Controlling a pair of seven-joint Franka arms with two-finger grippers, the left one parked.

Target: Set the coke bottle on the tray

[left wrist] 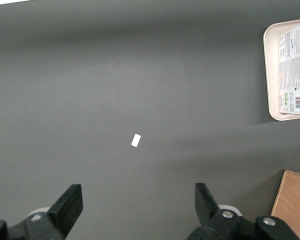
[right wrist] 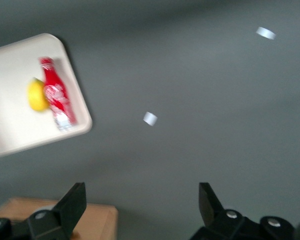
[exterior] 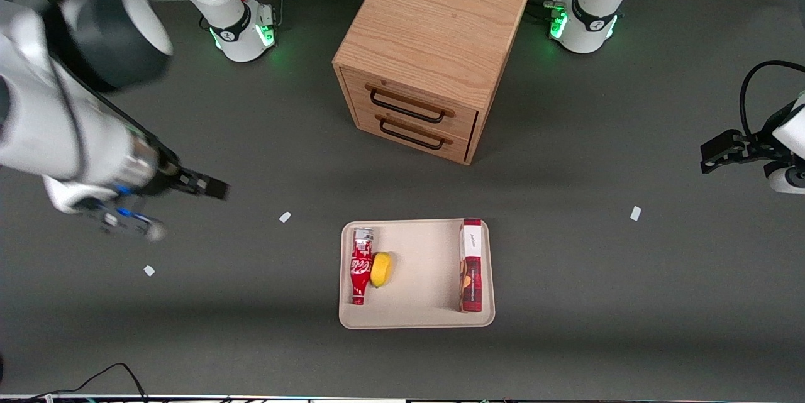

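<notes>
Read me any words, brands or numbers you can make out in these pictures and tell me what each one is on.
Coke bottle, lying on the tray: white script lettering, too small to read for certain.
Red-and-white box on the tray: a red brand word, blocks of fine print and a barcode, all too small to read.
Wooden drawer cabinet: no text.
The gripper, open over the bare table and away from the tray: no markings.

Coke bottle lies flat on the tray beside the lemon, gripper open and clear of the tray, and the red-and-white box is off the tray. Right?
Not quite: the front view shows the red-and-white box on the tray too. The coke bottle, lemon and open gripper are as stated.
</notes>
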